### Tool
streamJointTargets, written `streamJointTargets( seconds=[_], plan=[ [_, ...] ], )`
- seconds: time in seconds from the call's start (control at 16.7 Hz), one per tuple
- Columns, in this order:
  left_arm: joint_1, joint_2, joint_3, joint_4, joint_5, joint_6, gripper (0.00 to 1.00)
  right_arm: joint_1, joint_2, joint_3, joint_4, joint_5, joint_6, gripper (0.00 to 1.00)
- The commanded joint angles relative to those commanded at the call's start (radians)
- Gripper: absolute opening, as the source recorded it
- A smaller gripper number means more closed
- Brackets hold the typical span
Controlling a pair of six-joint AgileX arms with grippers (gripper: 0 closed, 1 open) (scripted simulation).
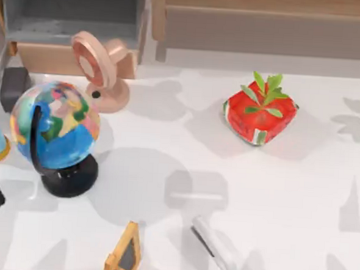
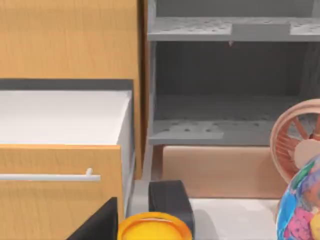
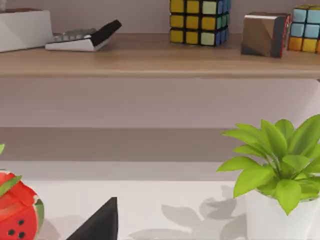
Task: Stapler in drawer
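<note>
- The stapler (image 1: 215,245) is seen in the top view lying flat and slanted on the white desk (image 1: 298,197), near the front edge, just right of a small wooden easel-like piece (image 1: 124,254) and well apart from the red watermelon-patterned pot (image 1: 259,112).
- It is judged light, rigid and smooth-shelled — likely to skid if nudged from one end. A pinch across its narrow width, near the middle of its length, is judged safest, with the fingers turned to match its slant.
- The drawer (image 2: 60,150) is seen pulled open in the left wrist view, pale inside, with a tan front panel and slim bar handle; its place at the far left, beyond the globe (image 1: 55,127) and pink fan (image 1: 98,66), is inferred.
- Only a dark finger of each hand is pictured in the wrist views, so whether the fingers are spread or pressed together cannot be told. From the wrist views, both arms are judged raised and level — the left facing the drawer, the right facing the wooden ledge (image 3: 150,57) with its puzzle cubes.
</note>
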Motion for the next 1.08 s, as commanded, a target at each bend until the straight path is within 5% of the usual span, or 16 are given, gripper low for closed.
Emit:
streamJointTargets(
  seconds=[0.24, 0.48, 1.08],
  plan=[
    [-0.029, 0.030, 0.030, -0.029, 0.009, -0.030, 1.00, 0.000, 0.000, 0.000, 0.000, 0.000, 0.000, 1.00],
    [-0.195, 0.213, 0.214, -0.185, 0.046, -0.218, 1.00, 0.000, 0.000, 0.000, 0.000, 0.000, 0.000, 1.00],
    [-0.669, 1.269, 1.105, -0.704, 0.089, -1.182, 1.00, 0.000, 0.000, 0.000, 0.000, 0.000, 0.000, 1.00]
  ],
)
